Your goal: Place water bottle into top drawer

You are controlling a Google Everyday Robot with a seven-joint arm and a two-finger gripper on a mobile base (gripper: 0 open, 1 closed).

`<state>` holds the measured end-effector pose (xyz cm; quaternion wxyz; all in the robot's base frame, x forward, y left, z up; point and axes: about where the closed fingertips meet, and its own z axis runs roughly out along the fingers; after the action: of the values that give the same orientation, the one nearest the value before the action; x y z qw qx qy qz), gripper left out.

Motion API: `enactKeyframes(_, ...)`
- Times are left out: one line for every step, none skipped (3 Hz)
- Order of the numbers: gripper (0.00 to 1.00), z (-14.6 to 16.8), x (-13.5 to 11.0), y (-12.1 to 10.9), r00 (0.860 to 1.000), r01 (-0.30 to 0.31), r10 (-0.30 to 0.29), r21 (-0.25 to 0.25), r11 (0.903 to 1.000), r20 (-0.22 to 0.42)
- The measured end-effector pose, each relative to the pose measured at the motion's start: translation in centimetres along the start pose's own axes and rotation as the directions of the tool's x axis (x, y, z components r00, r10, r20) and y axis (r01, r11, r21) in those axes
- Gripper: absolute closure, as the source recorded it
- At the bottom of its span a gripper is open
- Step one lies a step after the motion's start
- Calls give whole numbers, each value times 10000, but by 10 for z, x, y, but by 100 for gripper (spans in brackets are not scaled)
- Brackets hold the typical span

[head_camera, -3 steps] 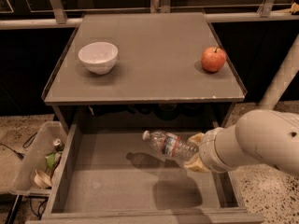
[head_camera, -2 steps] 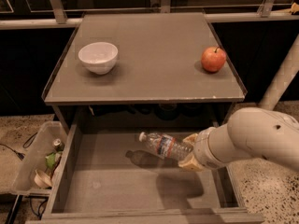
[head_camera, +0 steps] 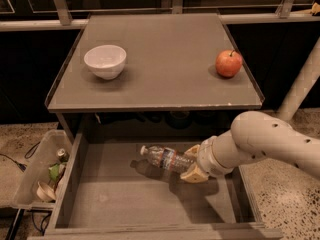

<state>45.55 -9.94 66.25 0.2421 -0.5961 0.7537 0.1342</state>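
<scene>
Nearest us, the front wall of the top drawer (head_camera: 150, 230) runs across the bottom of the view, pulled out wide. Its flat grey floor lies bare on the left half, with plenty of open room between the low side walls. Over the middle of the drawer the tool (head_camera: 193, 163) comes in from the right on the pale arm (head_camera: 265, 144), its two yellowish fingers (head_camera: 192, 176) clamped on the base end of the water bottle (head_camera: 167, 159). The bottle lies nearly level, white cap pointing left and slightly up, held clear of the floor with its shadow just beneath. It sits well apart from both side walls and near the back edge. Left of the drawer, outside its wall, sits a clear bin (head_camera: 30, 179) of rubbish. Beyond, the counter (head_camera: 165, 84) overhangs the drawer's rear; a white bowl (head_camera: 105, 60) stands at its left and an apple (head_camera: 228, 63) near its right edge.
</scene>
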Motion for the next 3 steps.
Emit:
enactKeyframes(100, 18, 5, -6, 9995, -299, 297, -408, 9987, -55)
enactKeyframes(100, 28, 10, -9, 9978, -659, 652, -650, 9957, -129)
enactKeyframes(100, 47, 16, -9, 9960, -880, 889, -985, 9912, 49)
